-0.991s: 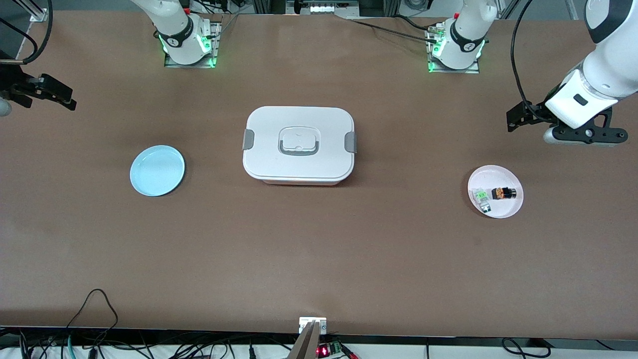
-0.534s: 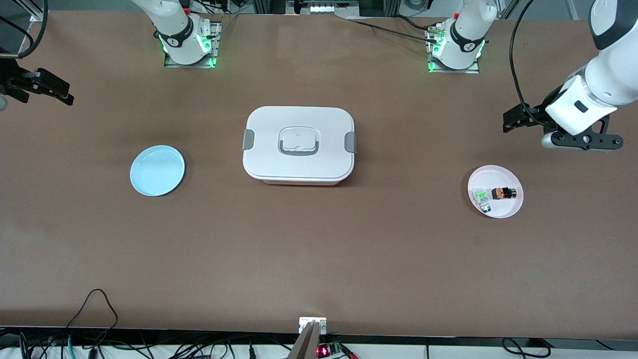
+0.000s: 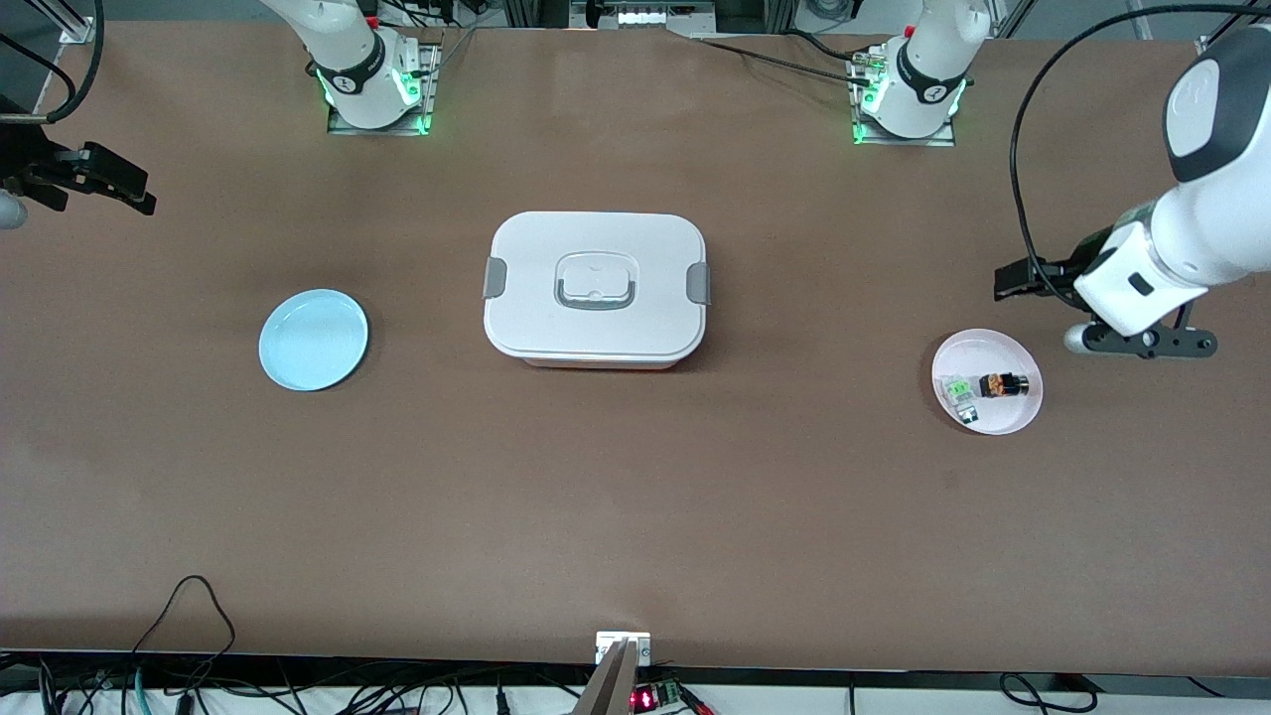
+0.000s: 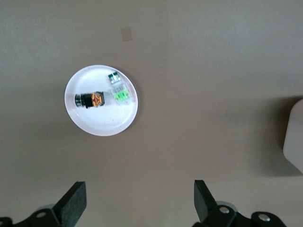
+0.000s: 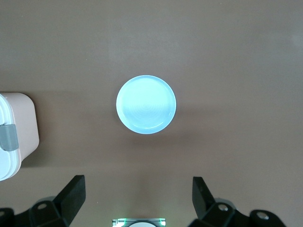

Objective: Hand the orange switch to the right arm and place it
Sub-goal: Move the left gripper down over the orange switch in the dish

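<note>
The orange switch [image 3: 1003, 384] [image 4: 91, 100], a stubby black part with an orange band, lies on a small pink plate [image 3: 993, 343] [image 4: 102, 127] toward the left arm's end of the table. A clear-and-green component [image 3: 958, 390] [image 4: 118, 90] lies beside it on the same plate. My left gripper [image 3: 1142, 343] [image 4: 139, 201] hangs open and empty over bare table just beside that plate. The right arm's gripper [image 3: 99, 179] [image 5: 138, 196] waits open and empty over the table's other end.
A white lidded box [image 3: 596, 288] [image 4: 296, 137] [image 5: 14, 137] with grey clips stands mid-table. A light blue plate [image 3: 313, 340] [image 5: 146, 104] lies toward the right arm's end. Cables [image 3: 194, 606] trail over the table edge nearest the front camera.
The left arm has swung its gripper closer to the pink plate. The right gripper has only shifted slightly. The switch and plates have not moved.
</note>
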